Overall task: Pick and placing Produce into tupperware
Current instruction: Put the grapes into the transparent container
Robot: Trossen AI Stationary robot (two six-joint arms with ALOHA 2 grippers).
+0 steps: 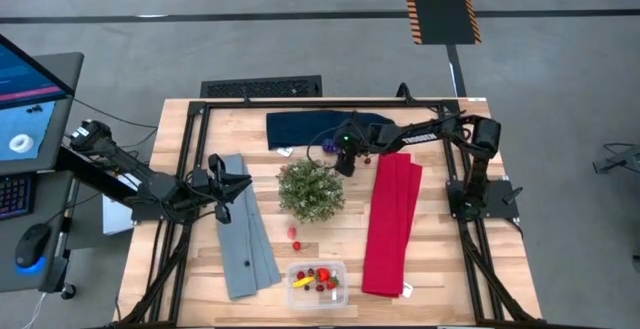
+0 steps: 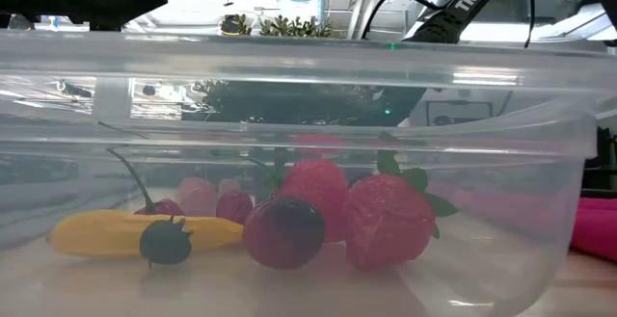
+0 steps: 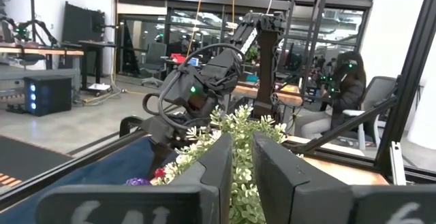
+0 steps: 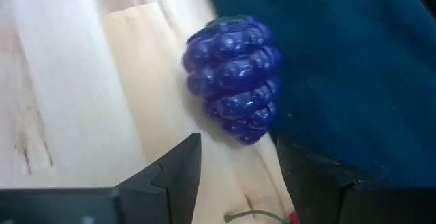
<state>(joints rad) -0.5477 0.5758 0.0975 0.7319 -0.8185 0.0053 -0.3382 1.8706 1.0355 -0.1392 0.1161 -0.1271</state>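
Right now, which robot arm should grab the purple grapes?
The right one, probably. Its gripper hangs over the purple grape cluster, fingers open, beside the navy cloth. The left gripper waits by the grey cloth, left of the green plant.

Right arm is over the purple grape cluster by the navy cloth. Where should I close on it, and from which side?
Judging by the right wrist view, take the grape cluster across its wide upper half, coming straight down. It lies flat on the table, tapering to one end, so the narrow tip could slip. One long side touches the navy cloth, so that finger may need to press into the fabric. The right gripper looks open.
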